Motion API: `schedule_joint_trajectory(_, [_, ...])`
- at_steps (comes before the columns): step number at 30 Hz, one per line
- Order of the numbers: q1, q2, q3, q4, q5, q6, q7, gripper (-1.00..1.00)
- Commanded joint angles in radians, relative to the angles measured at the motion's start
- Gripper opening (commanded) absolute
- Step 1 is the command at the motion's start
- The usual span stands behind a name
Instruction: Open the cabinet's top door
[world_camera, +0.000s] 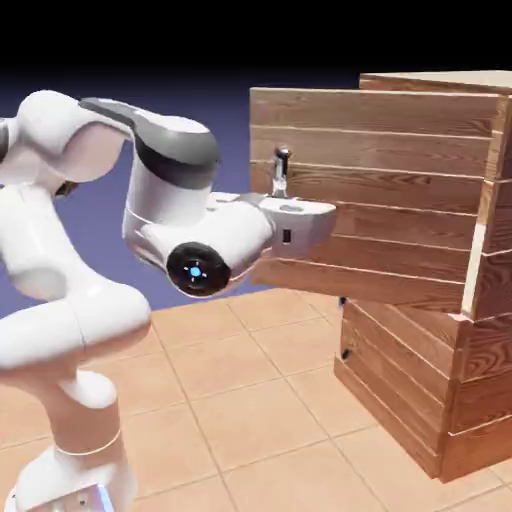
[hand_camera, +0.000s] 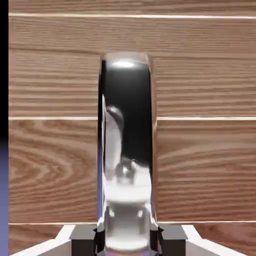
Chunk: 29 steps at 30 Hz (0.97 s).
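The cabinet (world_camera: 470, 250) of brown planks stands at the exterior view's right. Its top door (world_camera: 400, 160) is swung out from the cabinet body, with its free edge toward the arm. A small silver bar handle (world_camera: 282, 165) juts from that edge. My gripper (world_camera: 284, 200) is shut on the handle's lower part. In the hand view the shiny silver handle (hand_camera: 127, 145) stands large and upright between my two grey fingertips (hand_camera: 82, 239), with the door's planks (hand_camera: 200, 165) filling the picture behind it. The gripper (hand_camera: 127, 242) sits tight against both sides of the bar.
The shorter lower plank panel (world_camera: 400, 385) is set back under the swung-out door. The floor is tan tile (world_camera: 250, 400). My white arm (world_camera: 70, 330) rises at the exterior view's left, its elbow bent toward the door.
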<state>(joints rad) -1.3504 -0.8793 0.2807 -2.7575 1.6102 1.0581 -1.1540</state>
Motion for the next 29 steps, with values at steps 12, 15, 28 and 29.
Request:
schedule_joint_trajectory(12, [-0.047,0.435,-0.068,0.322,-0.358,-0.216,-0.22,-1.0])
schedule_joint_trajectory(15, [-0.045,0.544,-0.073,0.423,-0.435,-0.262,-0.26,-1.0])
schedule_joint_trajectory(28, [-0.016,0.948,-0.055,0.873,-0.663,-0.446,-0.335,-1.0])
schedule_joint_trajectory(29, [-0.016,0.948,-0.055,0.873,-0.663,-0.446,-0.335,1.0])
